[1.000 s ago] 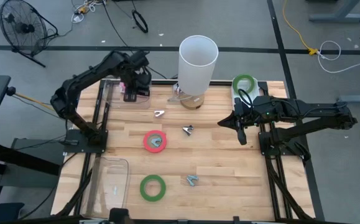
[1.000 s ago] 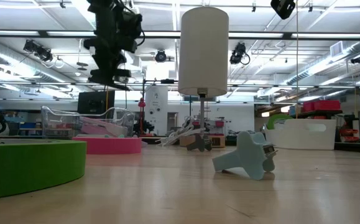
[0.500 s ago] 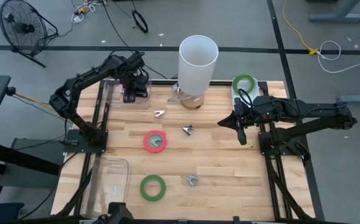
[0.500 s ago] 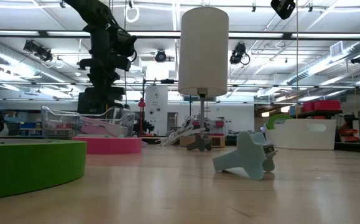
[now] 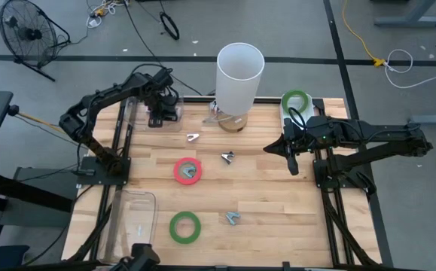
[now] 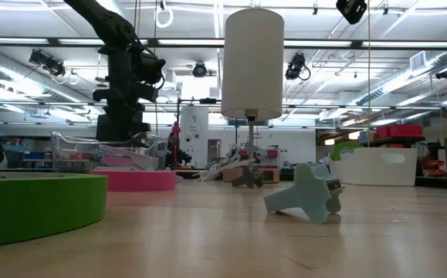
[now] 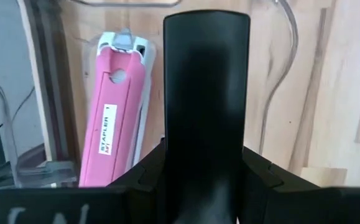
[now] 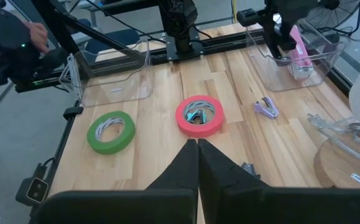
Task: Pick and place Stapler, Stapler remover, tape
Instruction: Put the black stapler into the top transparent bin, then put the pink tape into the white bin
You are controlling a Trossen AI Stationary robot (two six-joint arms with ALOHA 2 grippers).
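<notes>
High view: my left gripper [image 5: 160, 113] sits over the clear bin [image 5: 131, 113] at the far-left corner of the surface [image 5: 263, 196]; right gripper [image 5: 291, 159] hovers mid-right, fingers clenched, empty; red tape [image 5: 187, 171] at centre w/ a green tape [image 5: 185, 226] nearer the front, 2nd green tape [image 5: 296, 100] far right by the white cylinder [image 5: 239, 75]. Low view: left arm down at the bin; pale-blue staple remover [image 6: 304, 193] on the surface. Left wrist: pink stapler [image 7: 114, 140] lies in the bin beside one finger [image 7: 206, 93]; can't tell if the fingers grip anything. Right wrist: fingers [image 8: 186, 163] pressed together.
</notes>
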